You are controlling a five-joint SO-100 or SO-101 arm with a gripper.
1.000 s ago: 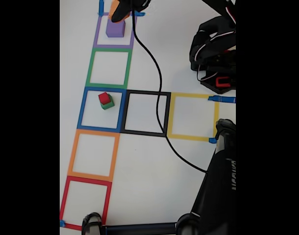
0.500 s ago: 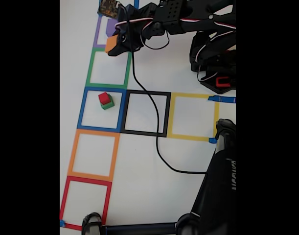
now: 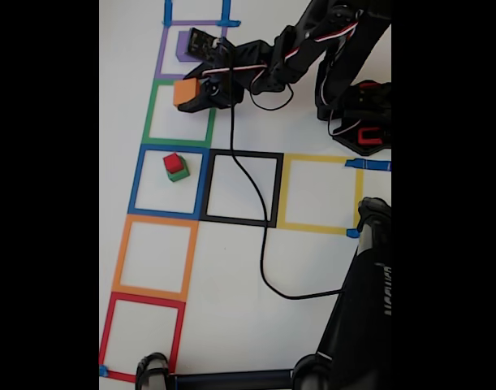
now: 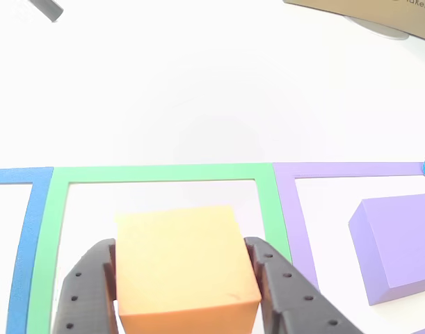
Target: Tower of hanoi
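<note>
An orange cube [image 3: 185, 91] is clamped in my gripper [image 3: 192, 94], held over the top edge of the green taped square [image 3: 179, 114] in the fixed view. In the other view the orange cube [image 4: 183, 268] sits between both black fingers [image 4: 83, 292], above the green square [image 4: 160, 174]. A larger purple cube [image 3: 185, 46] rests in the purple square; the other view has the purple cube [image 4: 400, 243] at right. A small red cube [image 3: 174, 162] stands stacked on a green cube [image 3: 179, 174] inside the blue square [image 3: 169, 180].
Below the blue square lie an orange square [image 3: 153, 257] and a red square [image 3: 141, 335]; black [image 3: 242, 188] and yellow [image 3: 319, 193] squares run to its right. A black cable [image 3: 260, 244] crosses the black square. The arm's base [image 3: 360, 114] stands at right, a black stand [image 3: 357, 325] at lower right.
My gripper has carried the orange cube from over the purple cube down the fixed view to the green square; the purple cube is uncovered again. The cable has shifted with the arm.
</note>
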